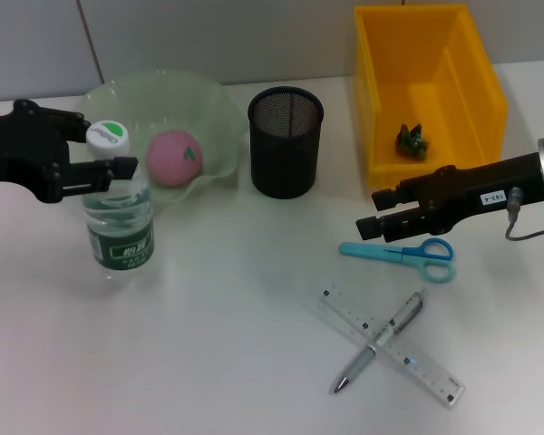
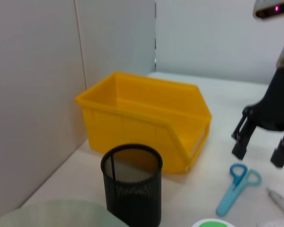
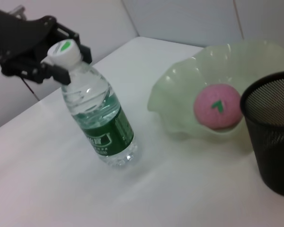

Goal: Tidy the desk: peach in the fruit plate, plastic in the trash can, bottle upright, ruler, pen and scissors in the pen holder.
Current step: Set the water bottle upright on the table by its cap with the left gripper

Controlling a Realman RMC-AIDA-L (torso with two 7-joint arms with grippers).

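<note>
The clear bottle (image 1: 118, 227) (image 3: 102, 118) with a green label stands upright at the left. My left gripper (image 1: 105, 145) (image 3: 68, 61) is closed, with a finger on each side of its white cap. The pink peach (image 1: 173, 157) (image 3: 217, 106) lies in the pale green fruit plate (image 1: 199, 100) (image 3: 180, 90). A crumpled green plastic piece (image 1: 412, 140) sits in the yellow trash can (image 1: 471, 100) (image 2: 146, 113). My right gripper (image 1: 379, 208) (image 2: 259, 153) hovers open just above the blue scissors (image 1: 403, 252) (image 2: 236, 187). The pen (image 1: 403, 317) lies crossed over the clear ruler (image 1: 435, 372). The black mesh pen holder (image 1: 286, 140) (image 2: 132, 184) is empty.
Grey wall panels close off the back of the white desk. The trash can stands against them at the back right, the pen holder between it and the plate. A cable hangs from my right arm at the right edge.
</note>
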